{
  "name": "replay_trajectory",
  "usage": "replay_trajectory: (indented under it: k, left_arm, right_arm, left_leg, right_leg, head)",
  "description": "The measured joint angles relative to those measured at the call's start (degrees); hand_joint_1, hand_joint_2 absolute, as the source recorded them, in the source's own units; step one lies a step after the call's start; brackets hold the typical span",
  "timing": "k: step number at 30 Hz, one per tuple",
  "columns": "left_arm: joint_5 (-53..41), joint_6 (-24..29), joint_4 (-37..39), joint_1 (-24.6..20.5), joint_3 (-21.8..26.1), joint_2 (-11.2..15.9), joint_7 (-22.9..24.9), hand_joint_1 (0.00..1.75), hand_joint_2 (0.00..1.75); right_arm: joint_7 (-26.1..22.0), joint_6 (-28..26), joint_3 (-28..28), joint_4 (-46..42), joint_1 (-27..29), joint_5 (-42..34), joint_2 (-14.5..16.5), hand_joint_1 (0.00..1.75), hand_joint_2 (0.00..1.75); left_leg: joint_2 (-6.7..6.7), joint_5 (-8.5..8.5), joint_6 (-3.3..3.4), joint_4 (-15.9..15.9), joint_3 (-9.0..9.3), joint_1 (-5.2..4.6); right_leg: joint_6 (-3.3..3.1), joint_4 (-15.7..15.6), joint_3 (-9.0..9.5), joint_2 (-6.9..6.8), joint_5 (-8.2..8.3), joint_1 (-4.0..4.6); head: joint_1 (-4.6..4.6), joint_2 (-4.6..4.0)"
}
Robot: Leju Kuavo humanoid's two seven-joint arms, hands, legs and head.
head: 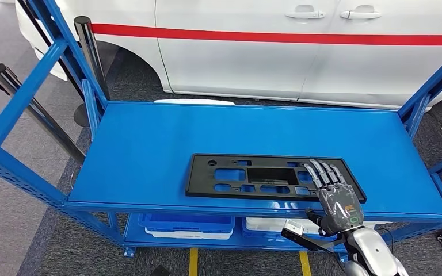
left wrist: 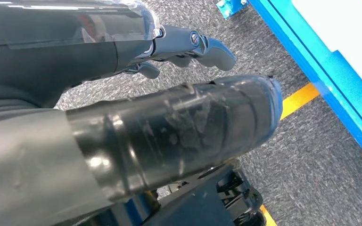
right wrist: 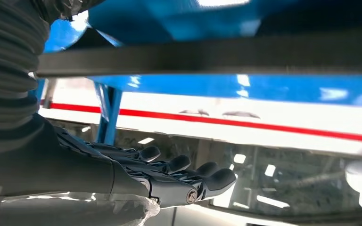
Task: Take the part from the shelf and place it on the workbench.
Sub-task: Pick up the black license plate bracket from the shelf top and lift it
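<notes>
A flat black plastic part with several cut-outs lies near the front edge of the blue shelf top. My right hand reaches over the part's right end, fingers stretched out flat above it and thumb low by the shelf's front edge. In the right wrist view the fingers are straight, with a gap between them and the part's dark edge; nothing is held. My left hand hangs over the grey floor beside the shelf, holding nothing, thumb apart from its fingers.
A white car with a red stripe stands right behind the shelf. Blue uprights rise at both ends. Blue and white bins sit on the lower level. Black posts stand at the left. Yellow lines mark the floor.
</notes>
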Motion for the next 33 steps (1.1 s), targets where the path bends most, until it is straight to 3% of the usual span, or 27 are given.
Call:
replay_trajectory:
  k: [1,2,4,6,8,11,13,15,16,17,18,20,22,25,27,30,31,32,33]
  left_arm:
    - [0.0,-0.1,0.0,0.0,0.0,0.0,0.0,0.0,0.0]
    - [0.0,-0.2,0.0,0.0,0.0,-0.1,0.0,0.0,0.0]
    - [0.0,-0.3,0.0,0.0,0.0,-0.1,0.1,0.0,0.0]
    - [-0.1,-0.4,0.0,0.0,0.0,-0.2,0.1,0.0,0.0]
    - [-0.1,-0.4,0.0,0.0,0.0,-0.2,0.1,0.0,0.0]
    - [-0.3,-0.4,0.0,-0.1,0.0,-0.2,0.2,0.0,0.0]
    - [-0.5,-0.5,0.0,-0.2,0.0,-0.2,0.3,0.0,0.0]
    - [-0.8,-0.7,0.0,-0.1,0.0,-0.2,0.4,0.0,0.0]
    - [-1.0,-0.7,0.0,-0.1,0.0,-0.2,0.4,0.0,0.0]
    - [-1.1,-0.7,0.0,-0.1,0.0,-0.2,0.5,0.0,0.0]
    - [-1.2,-0.7,0.0,-0.1,0.0,-0.2,0.5,0.0,0.0]
    - [-1.3,-0.7,0.0,-0.2,0.0,-0.2,0.5,0.0,0.0]
    - [-1.3,-0.7,0.0,-0.3,0.0,-0.2,0.5,0.0,0.0]
    - [-1.4,-0.7,0.0,-0.3,0.0,-0.3,0.6,0.0,0.0]
    - [-1.7,-0.8,0.0,-0.4,0.0,-0.3,0.7,0.0,0.0]
    - [-2.1,-0.9,0.0,-0.5,0.0,-0.5,1.0,0.0,0.0]
    - [-2.1,-0.9,0.0,-0.5,0.0,-0.5,1.0,0.0,0.0]
    - [-2.2,-0.9,0.0,-0.5,0.0,-0.5,1.1,0.0,0.0]
    - [-2.2,-0.9,0.0,-0.5,0.0,-0.5,1.2,0.0,0.0]
  right_arm:
    - [0.4,0.0,0.2,0.4,-0.1,0.4,-0.1,0.0,1.75]
    - [0.9,0.0,0.4,0.8,-0.3,0.7,-0.4,0.0,1.75]
    - [1.5,0.0,0.6,1.6,-1.1,1.2,-0.9,0.0,1.75]
    - [1.9,0.1,0.7,2.4,-2.1,1.4,-1.5,0.0,1.75]
    - [2.2,0.1,0.8,3.2,-2.6,1.7,-1.8,0.0,1.75]
    - [2.2,0.3,0.9,3.9,-3.3,1.9,-2.0,0.0,1.75]
    - [1.8,0.8,1.2,4.5,-3.9,1.9,-2.0,0.0,1.75]
    - [1.1,1.1,1.9,5.2,-4.5,1.9,-2.0,0.0,1.75]
    - [0.8,1.2,2.3,5.6,-4.8,1.9,-1.9,0.0,1.75]
    - [0.6,1.2,2.7,5.9,-5.1,1.9,-1.9,0.0,1.75]
    - [0.4,1.2,3.1,6.2,-5.4,1.9,-1.9,0.0,1.75]
    - [0.2,1.3,3.7,6.5,-5.9,1.9,-1.8,0.0,1.75]
    - [0.2,1.3,4.1,6.8,-6.2,1.9,-1.7,0.0,1.75]
    - [-0.1,1.4,4.6,7.1,-6.8,1.8,-1.7,0.0,1.75]
    - [-0.6,1.7,5.1,7.5,-7.4,1.6,-1.7,0.0,1.75]
    - [-1.0,2.5,6.3,8.5,-8.7,1.4,-1.5,0.0,1.75]
    - [-1.0,2.8,6.7,8.8,-9.2,1.4,-1.4,0.0,1.75]
    - [-1.0,3.0,7.0,9.1,-9.6,1.4,-1.3,0.0,1.75]
    - [-1.0,3.2,7.4,9.5,-10.2,1.6,-1.2,0.0,1.75]
  left_leg:
    - [-0.03,-0.07,0.04,0.1,0.02,-0.06]
    - [-0.06,-0.17,0.06,0.1,0.07,-0.09]
    - [-0.12,-0.49,-0.1,0.4,0.24,-0.11]
    - [-0.15,-0.87,-0.54,0.8,0.19,-0.35]
    - [-0.16,-1.02,-0.98,1.0,0.09,-0.55]
    - [-0.1,-1.86,-1.73,1.7,0.0,-0.49]
    - [-0.04,-4.67,-2.35,6.4,-1.96,-0.29]
    - [-0.02,-7.96,-2.77,13.8,-5.48,-0.11]
    - [-0.01,-8.54,-2.88,16.3,-6.72,-0.07]
    - [-0.01,-8.0,-2.91,16.7,-7.04,-0.05]
    - [-0.01,-6.42,-2.87,14.9,-6.25,-0.04]
    - [-0.01,-2.54,-2.57,7.2,-2.64,-0.11]
    - [-0.06,-0.83,-2.09,1.8,-0.19,-0.24]
    - [-0.12,-0.56,-1.11,0.7,0.1,-0.31]
    - [-0.06,-0.1,-0.31,0.1,0.25,-0.14]
    - [0.06,0.13,0.12,-0.1,0.12,-0.22]
    - [0.07,0.12,0.14,0.0,0.09,-0.3]
    - [0.06,0.09,0.15,0.0,0.11,-0.36]
    - [0.04,0.04,0.15,0.1,0.18,-0.41]
  right_leg:
    - [0.05,1.8,-1.06,0.0,-0.1,-0.01]
    - [0.04,1.5,-1.09,-0.01,0.94,-0.01]
    - [-0.2,-4.8,1.57,-0.02,5.01,0.0]
    - [-0.63,-11.1,4.34,-0.03,7.4,0.28]
    - [-1.06,-12.8,4.96,0.03,7.4,0.58]
    - [-1.97,-13.1,5.24,0.05,7.52,0.21]
    - [-2.56,-13.4,5.49,-0.09,7.56,0.01]
    - [-2.8,-13.4,5.53,-0.17,7.5,0.07]
    - [-2.82,-13.4,5.57,-0.17,7.49,0.09]
    - [-2.82,-13.3,5.65,-0.14,7.47,0.09]
    - [-2.8,-13.3,5.78,-0.11,7.45,0.08]
    - [-2.59,-13.3,6.08,-0.05,7.3,0.14]
    - [-2.07,-13.3,6.13,-0.01,7.2,0.37]
    - [-1.07,-13.5,6.13,-0.02,7.34,0.42]
    - [-0.55,-11.7,5.33,-0.07,5.92,0.28]
    - [-0.05,-1.5,0.56,-0.1,0.77,0.17]
    - [0.03,1.4,-0.83,-0.11,-0.01,0.16]
    - [0.02,2.4,-1.38,-0.11,0.31,0.16]
    - [-0.09,1.1,-0.8,-0.1,1.74,0.17]
  head:
    - [-0.01,0.0]
    - [-0.01,0.0]
    - [0.01,0.0]
    - [-0.01,0.0]
    - [-0.03,0.0]
    - [-0.06,0.0]
    - [-0.13,0.0]
    - [-0.19,0.0]
    - [-0.19,0.0]
    - [-0.18,0.0]
    - [-0.19,0.0]
    - [-0.18,0.0]
    - [-0.14,0.0]
    - [-0.1,0.0]
    - [-0.08,0.0]
    - [-0.07,0.0]
    - [-0.07,0.0]
    - [-0.07,0.0]
    - [-0.07,0.0]
